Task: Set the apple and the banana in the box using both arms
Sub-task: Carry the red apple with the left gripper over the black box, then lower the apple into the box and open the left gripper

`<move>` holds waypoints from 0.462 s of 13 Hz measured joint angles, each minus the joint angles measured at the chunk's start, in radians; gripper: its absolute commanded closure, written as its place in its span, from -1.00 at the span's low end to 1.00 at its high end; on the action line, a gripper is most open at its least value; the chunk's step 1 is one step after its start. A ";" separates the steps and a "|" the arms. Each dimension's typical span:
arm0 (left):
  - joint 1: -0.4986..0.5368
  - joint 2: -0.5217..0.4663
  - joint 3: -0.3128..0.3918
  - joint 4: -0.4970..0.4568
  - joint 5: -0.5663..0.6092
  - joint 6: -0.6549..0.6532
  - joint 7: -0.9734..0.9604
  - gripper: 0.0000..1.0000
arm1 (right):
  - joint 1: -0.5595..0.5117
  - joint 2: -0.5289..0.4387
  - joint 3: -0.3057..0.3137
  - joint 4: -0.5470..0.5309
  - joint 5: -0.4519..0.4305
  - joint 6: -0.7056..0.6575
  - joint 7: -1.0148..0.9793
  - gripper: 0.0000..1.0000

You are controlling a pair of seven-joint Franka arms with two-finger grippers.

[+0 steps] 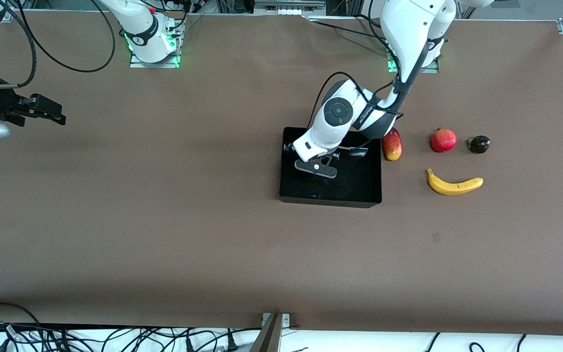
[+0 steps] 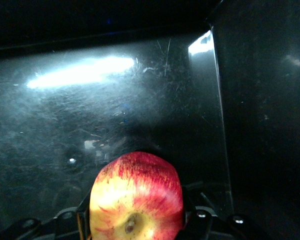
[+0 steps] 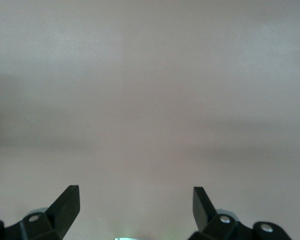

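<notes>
Apple [image 2: 136, 197] — gripped between the fingers of the left hand [image 1: 316, 168], dimpled end toward the wrist camera, low inside the black box [image 1: 330, 197]. Banana [image 1: 453, 185] lies on the brown surface [image 1: 164, 220] toward the left arm's end, long axis running along the table's length, nearer the front camera than the pomegranate [image 1: 443, 140]. Right hand [image 3: 135, 210] — fingers spread, holding nothing — waits above bare surface.

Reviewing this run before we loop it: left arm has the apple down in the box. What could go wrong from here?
1. The left gripper holds the apple inside the box, close to a glossy wall; on release it could roll or bounce.
2. The banana lies toward the left arm's end of the table, while the right gripper, open, waits over bare table: a long reach past the box.
3. The mango sits right beside the box; the withdrawing arm might nudge it.
</notes>
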 measured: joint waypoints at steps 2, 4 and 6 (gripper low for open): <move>-0.007 0.007 0.001 0.007 0.000 0.006 0.000 0.60 | 0.000 0.000 0.000 0.000 0.000 0.000 0.000 -1.00; -0.010 0.008 0.003 0.008 0.000 0.006 0.000 -0.99 | 0.000 0.000 0.000 0.000 0.000 0.000 0.000 -1.00; -0.011 0.008 0.003 0.008 0.000 0.006 -0.001 -1.00 | 0.000 0.000 0.000 0.000 0.000 0.000 0.000 -1.00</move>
